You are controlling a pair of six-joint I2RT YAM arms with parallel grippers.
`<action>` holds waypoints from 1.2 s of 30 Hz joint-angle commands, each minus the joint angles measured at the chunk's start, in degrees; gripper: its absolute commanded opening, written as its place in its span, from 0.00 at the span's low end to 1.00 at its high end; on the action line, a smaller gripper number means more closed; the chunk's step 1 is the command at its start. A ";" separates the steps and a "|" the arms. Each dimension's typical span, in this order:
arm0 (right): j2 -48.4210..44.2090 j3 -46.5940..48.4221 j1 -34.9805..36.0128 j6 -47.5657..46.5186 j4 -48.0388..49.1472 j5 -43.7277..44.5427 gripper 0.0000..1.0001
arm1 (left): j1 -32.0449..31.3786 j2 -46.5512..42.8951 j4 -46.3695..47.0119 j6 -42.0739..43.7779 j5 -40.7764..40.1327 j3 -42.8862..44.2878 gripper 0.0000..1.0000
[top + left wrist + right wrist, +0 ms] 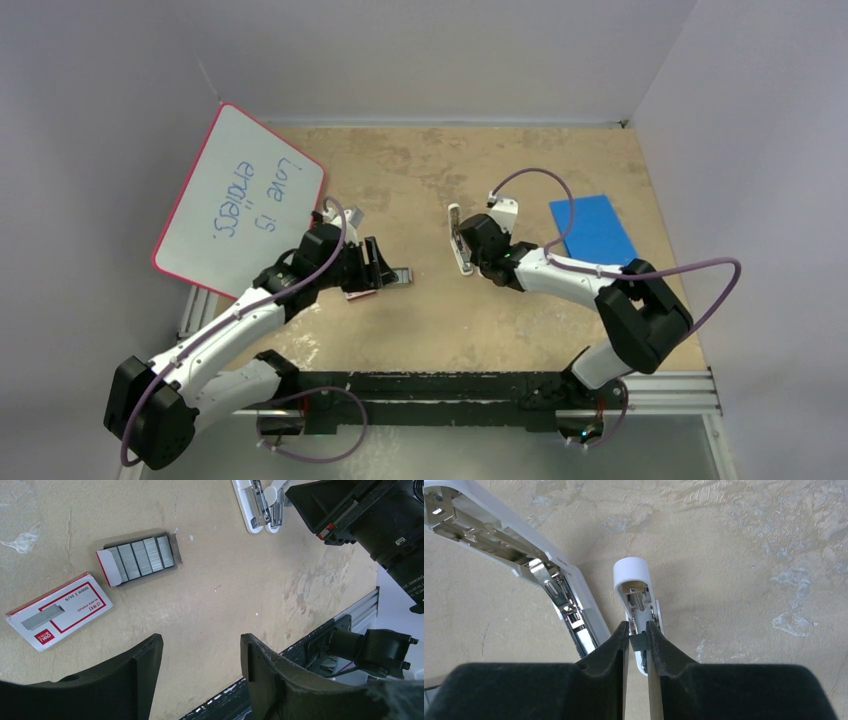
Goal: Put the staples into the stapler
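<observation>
Farthest to the left of the stapler [252, 502] lies the red-and-white box [57, 611], flat on the worktop [210, 580]. Next toward the stapler, and apart from the box, sit the staples [141, 559], a grey ribbed block in an open tray [107, 569] that nothing is touching. The left gripper [200, 642] hovers on the side of the staples away from the stapler, spread wide and empty, so the block lies between it and the stapler. It is plainly the nearer arm to the block.

The stapler is open with its metal channel bare. Its long axis seems to run crosswise to the block's, so any strip lifted would likely need turning to line up. On the stapler's right, the right gripper [637, 630] is pinched narrow on a small grey strip of staples, holding it over the stubby white piece [634, 577] just beside the channel. Its fingers hide whether the two parts join.
</observation>
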 commanded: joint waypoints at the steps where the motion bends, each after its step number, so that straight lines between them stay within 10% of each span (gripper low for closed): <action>1: -0.91 -0.22 -0.16 -1.24 1.32 -0.02 0.18 | 0.23 -0.50 1.69 0.03 -0.17 0.80 0.58; 36: 0.97 2.55 -0.38 1.89 -2.94 1.02 0.18 | 0.27 -2.24 0.13 -0.06 -1.18 0.74 0.58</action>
